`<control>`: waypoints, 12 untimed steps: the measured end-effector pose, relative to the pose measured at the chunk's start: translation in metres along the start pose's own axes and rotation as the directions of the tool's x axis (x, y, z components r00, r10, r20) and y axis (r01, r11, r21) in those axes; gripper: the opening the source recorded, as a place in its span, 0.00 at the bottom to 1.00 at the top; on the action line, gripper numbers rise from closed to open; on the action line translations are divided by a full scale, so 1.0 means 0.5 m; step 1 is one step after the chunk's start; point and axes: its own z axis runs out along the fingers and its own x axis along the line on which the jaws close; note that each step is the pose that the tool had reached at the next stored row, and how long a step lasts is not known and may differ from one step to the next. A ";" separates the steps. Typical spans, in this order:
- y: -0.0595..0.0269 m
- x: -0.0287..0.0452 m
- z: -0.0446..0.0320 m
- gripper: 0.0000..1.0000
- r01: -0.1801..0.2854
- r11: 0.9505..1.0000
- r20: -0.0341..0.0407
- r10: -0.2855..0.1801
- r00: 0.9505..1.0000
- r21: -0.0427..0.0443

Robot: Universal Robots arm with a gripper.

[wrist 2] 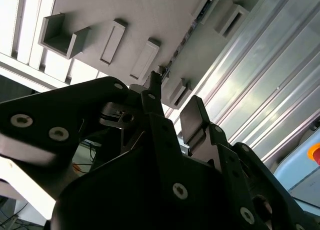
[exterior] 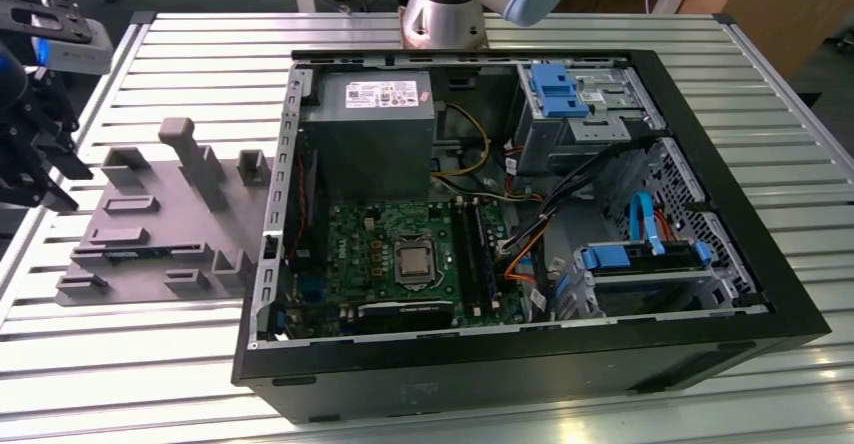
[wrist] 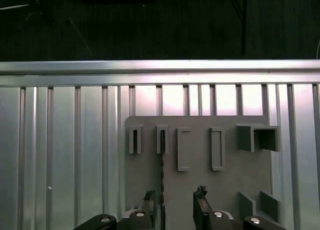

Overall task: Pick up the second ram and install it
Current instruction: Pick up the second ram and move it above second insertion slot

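hovering over the grey holder [wrist: 230, 180], the pincer [wrist: 175, 196] gapes empty, jaws either side of the second ram [wrist: 161, 170], slotted edge-up, likely so its faces can be pinched.

I count one computer case [exterior: 534, 376], one grey tray [exterior: 150, 179], one ram [wrist: 162, 176], two fingers [wrist: 201, 202] on my gripper [wrist: 175, 194].

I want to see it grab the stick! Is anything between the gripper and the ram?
No, nothing. In the first wrist view the open gripper faces the second ram, which stands on edge in the grey holder.
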 end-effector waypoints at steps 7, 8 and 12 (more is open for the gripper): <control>0.000 0.002 0.018 0.43 0.001 1.000 -0.001 -0.001 1.000 0.000; 0.000 0.002 0.021 0.43 0.000 1.000 -0.001 0.000 1.000 0.000; 0.000 0.002 0.030 0.43 -0.003 1.000 -0.002 0.003 1.000 0.001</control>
